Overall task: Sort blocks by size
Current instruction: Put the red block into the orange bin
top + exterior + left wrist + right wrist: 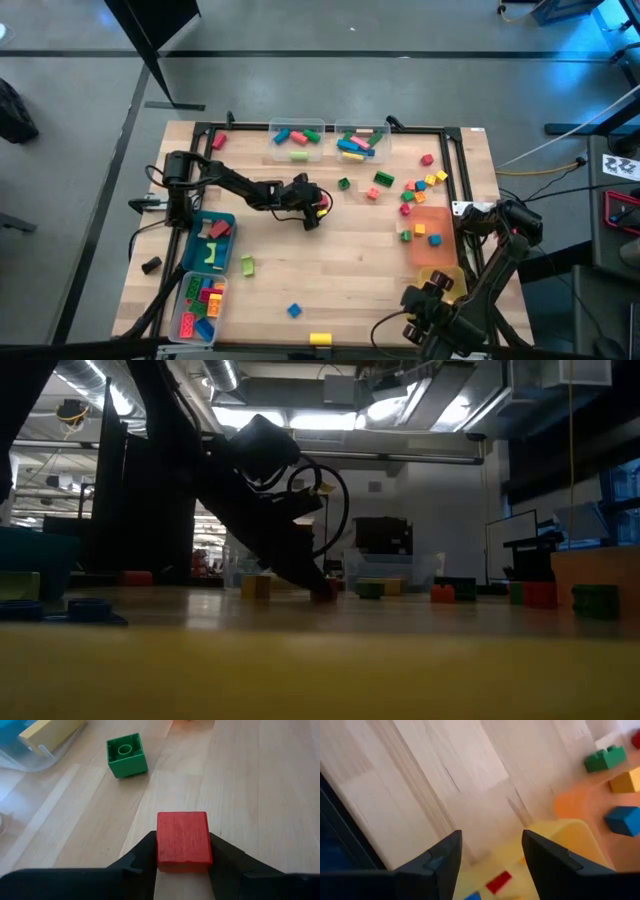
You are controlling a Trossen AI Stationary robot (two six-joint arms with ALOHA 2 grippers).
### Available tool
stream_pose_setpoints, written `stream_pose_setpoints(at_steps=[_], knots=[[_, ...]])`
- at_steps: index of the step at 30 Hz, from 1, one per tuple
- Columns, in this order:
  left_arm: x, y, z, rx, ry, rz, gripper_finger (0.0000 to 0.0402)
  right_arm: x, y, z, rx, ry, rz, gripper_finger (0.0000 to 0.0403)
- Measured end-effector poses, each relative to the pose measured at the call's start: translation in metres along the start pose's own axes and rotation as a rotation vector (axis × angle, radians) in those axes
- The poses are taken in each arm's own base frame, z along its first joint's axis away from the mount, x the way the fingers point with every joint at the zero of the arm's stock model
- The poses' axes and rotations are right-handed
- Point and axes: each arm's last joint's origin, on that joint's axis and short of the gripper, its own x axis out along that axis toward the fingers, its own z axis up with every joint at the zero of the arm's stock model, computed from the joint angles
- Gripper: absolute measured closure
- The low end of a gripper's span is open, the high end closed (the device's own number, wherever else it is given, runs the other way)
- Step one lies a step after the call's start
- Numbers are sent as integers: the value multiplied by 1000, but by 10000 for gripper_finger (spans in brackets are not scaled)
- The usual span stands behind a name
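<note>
A red cube [182,840] sits on the wooden table near its middle, and my left gripper [316,213] is closed around it. A green block [126,755] lies upside down just beyond it. More blocks are scattered toward the right [420,190]. Others lie in the orange bin [432,235]. My right gripper [492,845] hangs open with nothing between its fingers, above the yellow bin [570,845] at the near right. That bin holds a red block [498,881]. My left gripper pinches the red cube by its two opposite side faces [162,851], one finger [142,852] on each. The fingers slant down from the table's left side. The cube stands on the table with its top face level [324,593].
Two clear bins [297,140] [360,143] with blocks stand at the far edge. A blue bin [212,240] and a clear bin [203,305] stand at the left. Single blocks lie at the near side: green [247,265], blue [294,311], yellow [320,340].
</note>
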Motion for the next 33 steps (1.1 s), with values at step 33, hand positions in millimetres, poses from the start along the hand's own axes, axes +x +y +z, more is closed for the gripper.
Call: stream_pose_setpoints(at_steps=[33], knots=[[-27,-82,65,350,-384,-191,281,-56,-117,117,12,-362,44,194]])
